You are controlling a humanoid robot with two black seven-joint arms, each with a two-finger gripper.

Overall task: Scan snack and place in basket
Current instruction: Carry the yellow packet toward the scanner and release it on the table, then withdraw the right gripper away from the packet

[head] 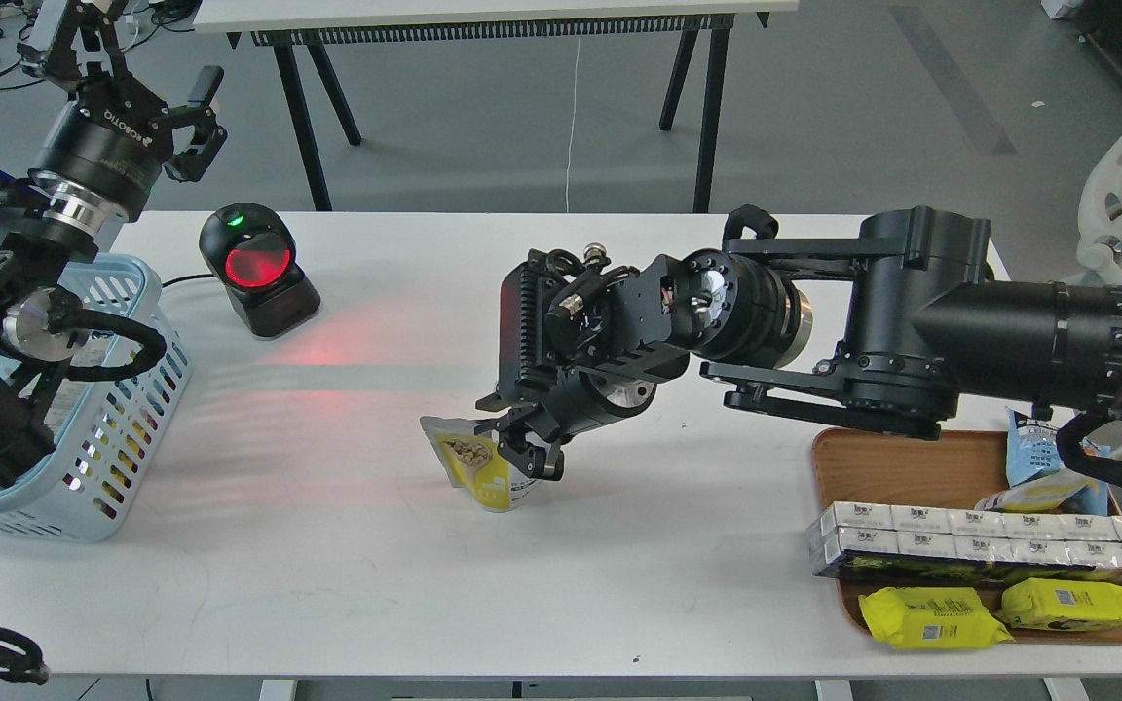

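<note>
The snack (476,463) is a stand-up pouch with a grey-white top, a yellow lower part and a picture of round nuts. It stands upright at the middle of the white table (376,584). My right gripper (520,440) is shut on the pouch's upper right edge, its arm reaching in from the right. The light blue basket (123,428) with slotted sides sits at the table's left edge, partly hidden by my left arm. My left gripper (137,73) is raised at the far left above the table's back edge, open and empty.
A black barcode scanner (254,268) with a red window stands at the back left and casts red light on the table. A brown wooden tray (897,467) at the right holds a blue bag, white cartons and flat yellow packets.
</note>
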